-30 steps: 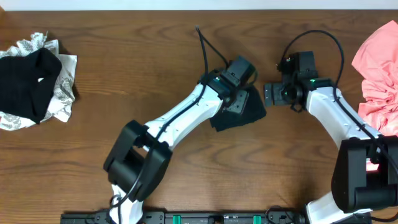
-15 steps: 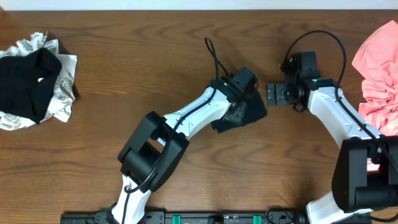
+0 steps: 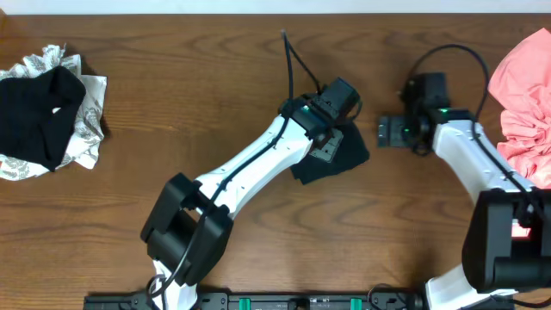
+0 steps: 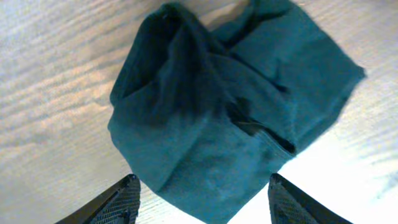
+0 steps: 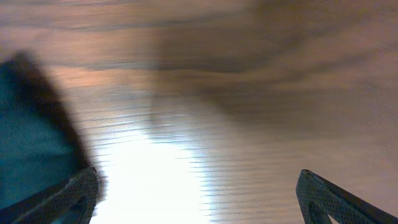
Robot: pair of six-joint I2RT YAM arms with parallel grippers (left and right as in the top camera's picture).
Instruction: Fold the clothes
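Note:
A dark teal cloth (image 3: 344, 158) lies folded into a small bundle on the wooden table near the middle. It fills the left wrist view (image 4: 230, 118), rumpled, with overlapping flaps. My left gripper (image 3: 330, 142) hovers right over it, open and empty, its fingertips (image 4: 202, 199) on either side of the bundle's near corner. My right gripper (image 3: 385, 132) is open and empty just to the right of the cloth, over bare wood (image 5: 199, 199). The cloth's edge shows at the left of the right wrist view (image 5: 28, 137).
A pile of black and white patterned clothes (image 3: 47, 112) lies at the far left. A crumpled pink garment (image 3: 521, 95) lies at the far right edge. Cables loop above both arms.
The right gripper has drawn back to the right, away from the teal cloth. The left arm has shifted slightly over the cloth. The cloth has stayed in place.

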